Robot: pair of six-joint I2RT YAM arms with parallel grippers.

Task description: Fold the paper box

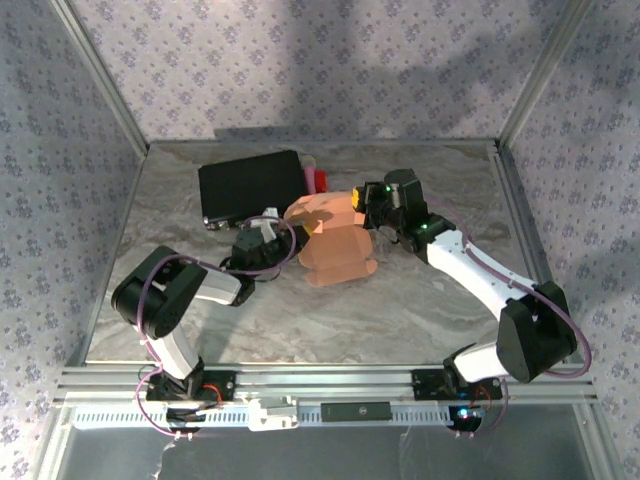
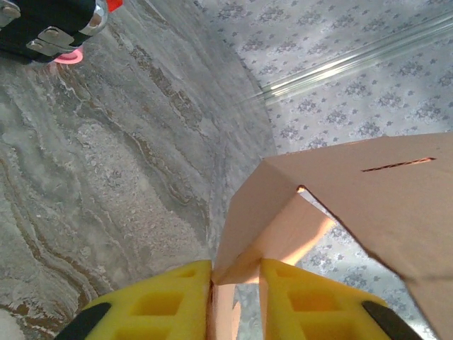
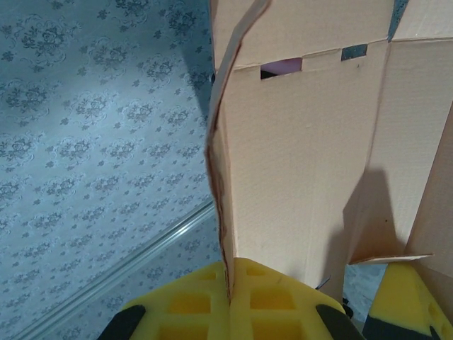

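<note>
Marbled grey table (image 1: 330, 320) has the paper box (image 1: 335, 245) just past centre, toward 12 o'clock. The left claw (image 2: 235, 273) pinches a flap at its 9 o'clock and the right claw (image 3: 230, 280) clamps a panel at 2 o'clock, likely bracing opposite sides for creasing.

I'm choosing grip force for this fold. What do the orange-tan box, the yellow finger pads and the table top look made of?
The paper box: thin matte cardboard, shown by cut slots, creases and a raw edge. The finger pads: probably foam or rubber, matte yellow with moulded recesses. The table: grey marble-veined, low sheen; stone or printed laminate, unclear.
</note>
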